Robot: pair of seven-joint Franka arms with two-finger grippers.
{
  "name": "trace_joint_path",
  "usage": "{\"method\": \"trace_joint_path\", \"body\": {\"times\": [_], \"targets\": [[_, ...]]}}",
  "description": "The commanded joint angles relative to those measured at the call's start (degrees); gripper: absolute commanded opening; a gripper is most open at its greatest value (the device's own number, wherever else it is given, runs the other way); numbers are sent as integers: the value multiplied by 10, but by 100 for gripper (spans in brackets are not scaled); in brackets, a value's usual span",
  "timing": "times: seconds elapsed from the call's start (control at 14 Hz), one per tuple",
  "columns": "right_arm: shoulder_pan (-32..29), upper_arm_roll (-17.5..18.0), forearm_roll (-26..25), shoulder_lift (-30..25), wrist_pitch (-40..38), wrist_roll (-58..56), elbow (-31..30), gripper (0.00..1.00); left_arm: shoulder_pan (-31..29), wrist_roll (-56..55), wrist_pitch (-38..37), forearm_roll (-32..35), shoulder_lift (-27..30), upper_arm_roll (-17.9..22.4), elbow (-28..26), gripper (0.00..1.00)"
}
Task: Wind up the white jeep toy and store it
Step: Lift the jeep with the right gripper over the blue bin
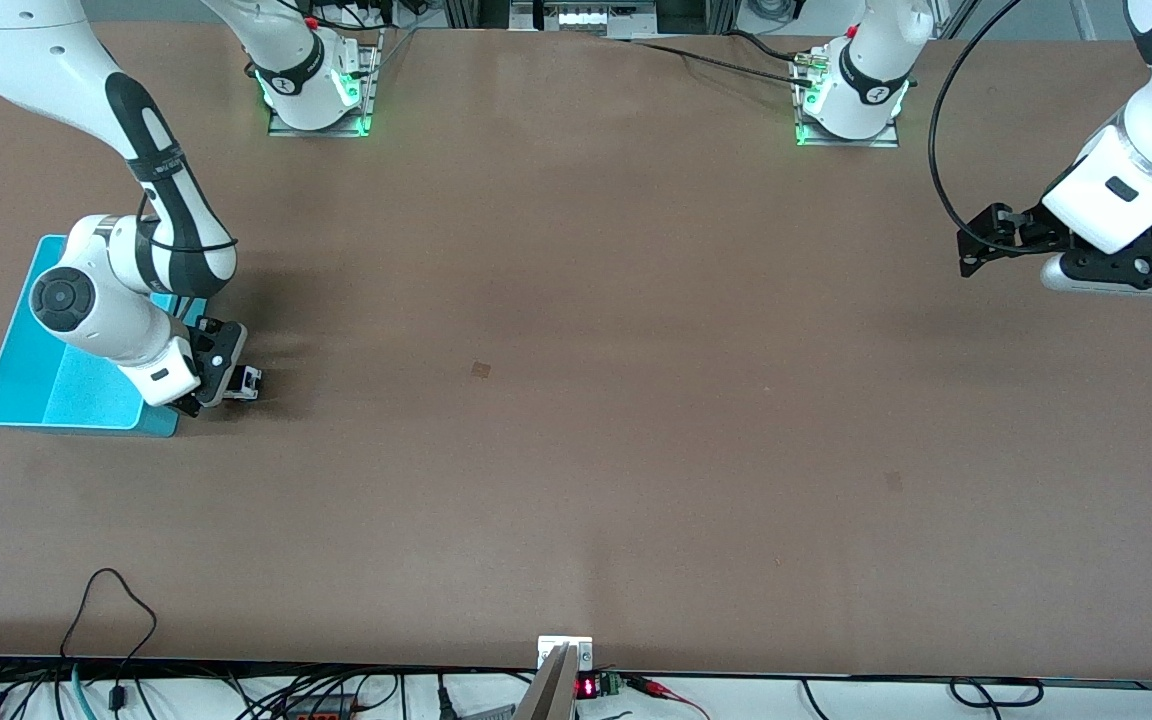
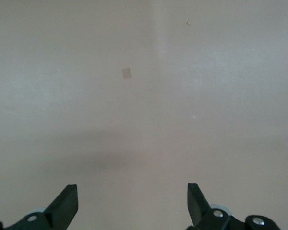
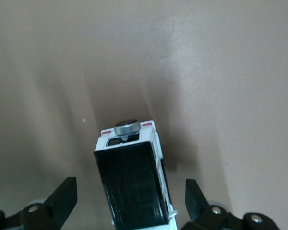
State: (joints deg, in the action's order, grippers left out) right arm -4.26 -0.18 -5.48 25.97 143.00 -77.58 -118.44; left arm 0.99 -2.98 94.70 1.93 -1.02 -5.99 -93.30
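The right gripper (image 1: 226, 385) straddles the white jeep toy (image 1: 248, 382), jaws spread, beside the cyan bin (image 1: 56, 390) on the table (image 1: 576, 400). Closing off-centre could skid the toy aside. The left gripper (image 1: 976, 245) waits, jaws spread, over its end.
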Motion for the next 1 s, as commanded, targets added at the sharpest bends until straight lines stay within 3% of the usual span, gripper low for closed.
{"method": "trace_joint_path", "body": {"times": [0.0, 0.07, 0.36, 0.43, 0.93], "targets": [[-12, 6, -4, -3, 19, -29, -10, 99, 1, -4, -14, -2, -3, -2, 14, 100], [-12, 6, -4, -2, 22, -43, -10, 86, 1, -4, -13, -2, -3, -3, 14, 100], [-12, 7, -2, 1, 25, -55, -9, 15, 1, -5, -20, -3, -2, -3, 14, 100], [-12, 7, -1, 1, 29, -55, -9, 3, 1, -5, -20, -3, -2, -3, 15, 100], [1, 29, 5, -18, -7, -48, 64, 0, 1, -5, -28, -3, -3, -3, 19, 100]]}}
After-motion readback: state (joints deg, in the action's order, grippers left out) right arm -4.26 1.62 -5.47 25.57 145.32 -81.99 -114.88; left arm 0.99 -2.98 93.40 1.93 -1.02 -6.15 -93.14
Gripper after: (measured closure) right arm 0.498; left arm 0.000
